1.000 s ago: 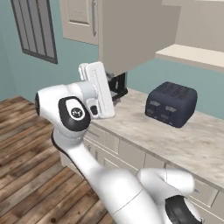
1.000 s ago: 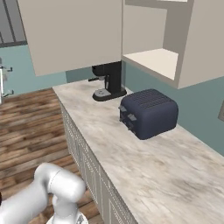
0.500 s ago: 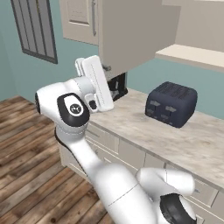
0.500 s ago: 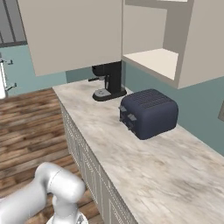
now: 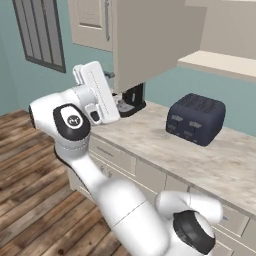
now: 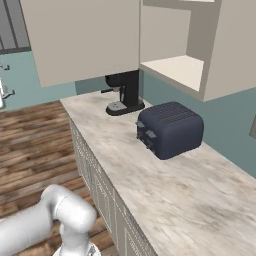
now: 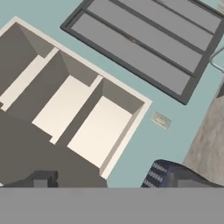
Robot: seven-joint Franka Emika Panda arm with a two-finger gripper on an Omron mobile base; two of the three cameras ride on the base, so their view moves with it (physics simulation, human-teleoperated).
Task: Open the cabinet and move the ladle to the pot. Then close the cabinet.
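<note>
While the cabinet hangs above the counter with its door swung wide, we see the door's broad beige panel turned out toward the room. In the right base view the cabinet shows the same door standing out over the left end of the counter, and beside it the plain beige shelf lies exposed. We cannot tell where the ladle is.

We find the gripper raised high at the left end of the counter, just beside the outer edge of the open door and apart from it. Its jaws stand wide apart and we see nothing between them. The white arm bends up to it from the lower right of the left base view.

On the counter we see a dark blue toaster under the open compartment, and a black coffee machine near the wall under the door, well apart from the toaster. In the right base view the toaster sits to the right of the coffee machine.

From the hand we look in at the shelves of the open beige upper cabinet, with a grey slatted window on the teal wall beyond them.
</note>
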